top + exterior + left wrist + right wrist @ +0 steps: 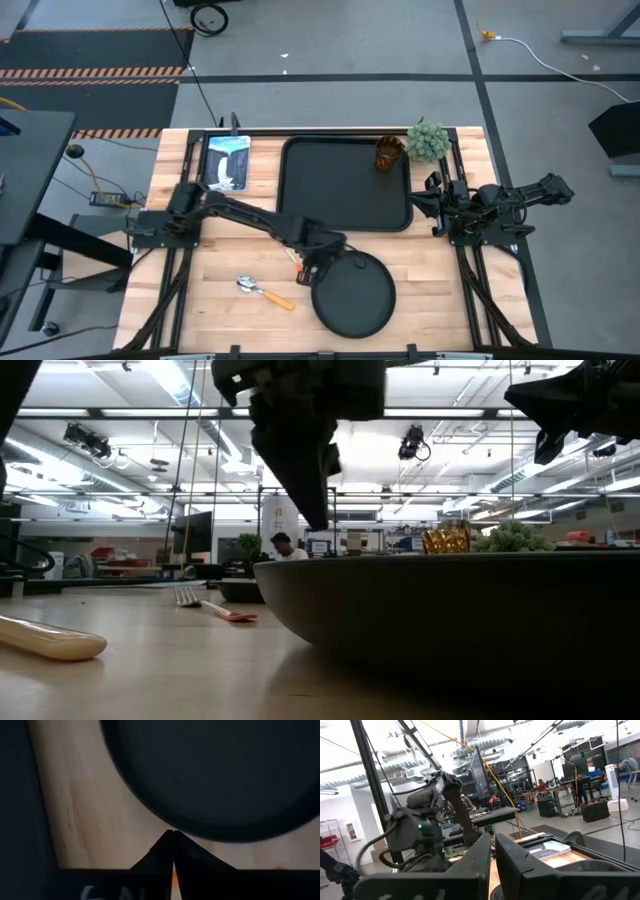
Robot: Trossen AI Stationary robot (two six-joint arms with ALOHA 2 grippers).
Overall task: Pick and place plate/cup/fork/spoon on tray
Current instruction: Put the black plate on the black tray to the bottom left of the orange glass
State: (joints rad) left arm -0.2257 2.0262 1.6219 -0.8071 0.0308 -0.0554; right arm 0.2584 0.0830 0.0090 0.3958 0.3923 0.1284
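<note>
The round black plate (353, 293) lies flat on the wooden table near its front edge and fills the lower right of the low view (450, 610). My left gripper (320, 270) is shut and hangs above the table just off the plate's far left rim (165, 822), touching nothing (318, 520). The fork (205, 603) lies on the table under that arm, and its orange handle (299, 271) shows beside the gripper. The spoon (262, 290) lies left of the plate. The amber cup (389, 155) stands in the black tray's (300, 200) far right corner. My right gripper (432, 202) is shut and empty at the tray's right.
A small green plant (428, 140) stands just beyond the tray's far right corner. A book with a waterfall picture (226, 160) lies left of the tray. Bare tabletop (440, 290) shows right of the plate.
</note>
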